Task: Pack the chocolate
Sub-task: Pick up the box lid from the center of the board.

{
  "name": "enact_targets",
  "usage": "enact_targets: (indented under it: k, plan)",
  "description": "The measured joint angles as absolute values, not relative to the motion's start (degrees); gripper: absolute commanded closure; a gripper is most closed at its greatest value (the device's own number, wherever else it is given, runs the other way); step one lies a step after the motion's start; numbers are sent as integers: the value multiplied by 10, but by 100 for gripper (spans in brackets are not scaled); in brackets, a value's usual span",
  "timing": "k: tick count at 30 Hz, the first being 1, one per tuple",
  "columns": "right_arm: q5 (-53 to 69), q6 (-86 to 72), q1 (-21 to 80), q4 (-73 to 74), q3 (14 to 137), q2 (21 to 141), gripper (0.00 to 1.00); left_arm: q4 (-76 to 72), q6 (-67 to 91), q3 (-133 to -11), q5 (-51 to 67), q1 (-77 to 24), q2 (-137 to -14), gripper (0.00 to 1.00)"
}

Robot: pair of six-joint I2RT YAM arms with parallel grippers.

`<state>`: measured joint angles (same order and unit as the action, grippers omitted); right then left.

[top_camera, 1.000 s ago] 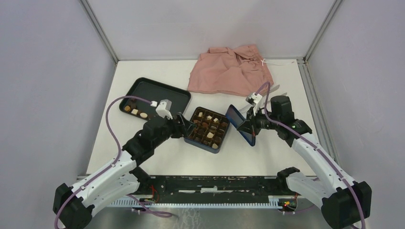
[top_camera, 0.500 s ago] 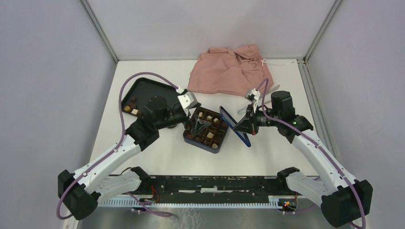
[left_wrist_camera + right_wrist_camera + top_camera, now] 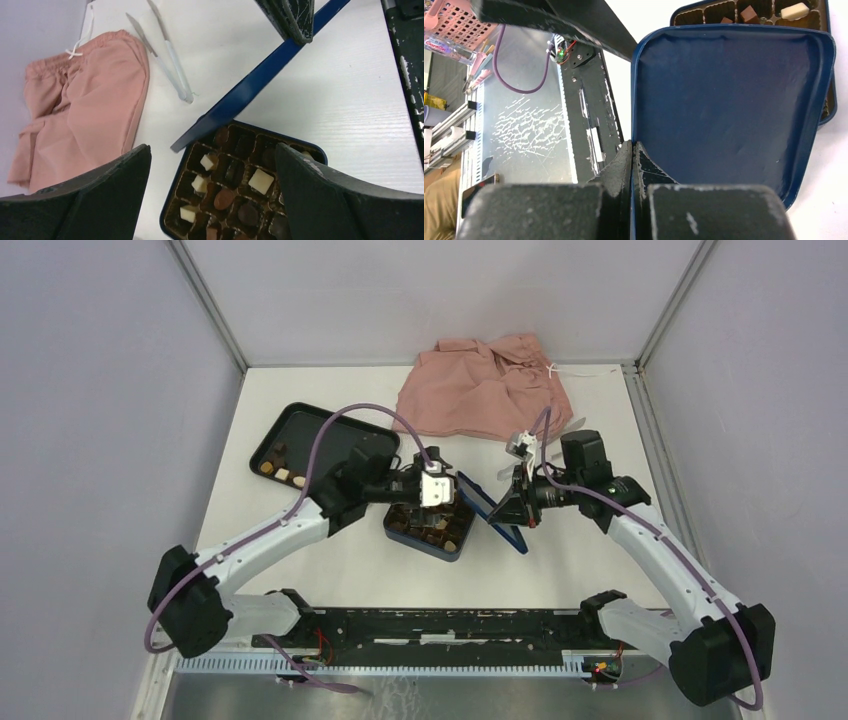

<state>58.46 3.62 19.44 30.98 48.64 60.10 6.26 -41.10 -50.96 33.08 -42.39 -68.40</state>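
**A:** What sits farthest left?

**B:** A black tray (image 3: 300, 430), with a few pieces of chocolate (image 3: 283, 474) in its near-left corner.

**A:** And the left gripper (image 3: 212, 192)?

**B:** It hovers above the dark blue box (image 3: 175, 187), fingers spread wide, nothing between them. Most of the chocolate lies in the box's grid cells: brown, tan and cream pieces.

**A:** Right of that?

**B:** The blue lid (image 3: 724, 110) stands tilted on edge, just beside the box's right side. The right gripper (image 3: 634, 152) is pinched tight on the lid's rim.

**A:** Anything behind?

**B:** A pink cloth (image 3: 485, 390) at the far edge of the table (image 3: 600, 570), with pale tongs (image 3: 167, 60) beside it.
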Motion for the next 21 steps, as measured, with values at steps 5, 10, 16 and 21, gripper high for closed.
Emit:
enact_targets:
  k: [5, 10, 16, 21]
  plan:
    - [601, 43, 194, 313, 487, 613, 100, 57, -448, -530, 324, -459, -750, 14]
    - [609, 53, 195, 325, 487, 625, 100, 54, -455, -543, 316, -473, -792, 67]
    - [626, 61, 187, 338, 506, 626, 100, 72, -496, -578, 320, -470, -811, 79]
    - [623, 65, 187, 346, 508, 628, 100, 72, -498, -578, 321, -470, -813, 97]
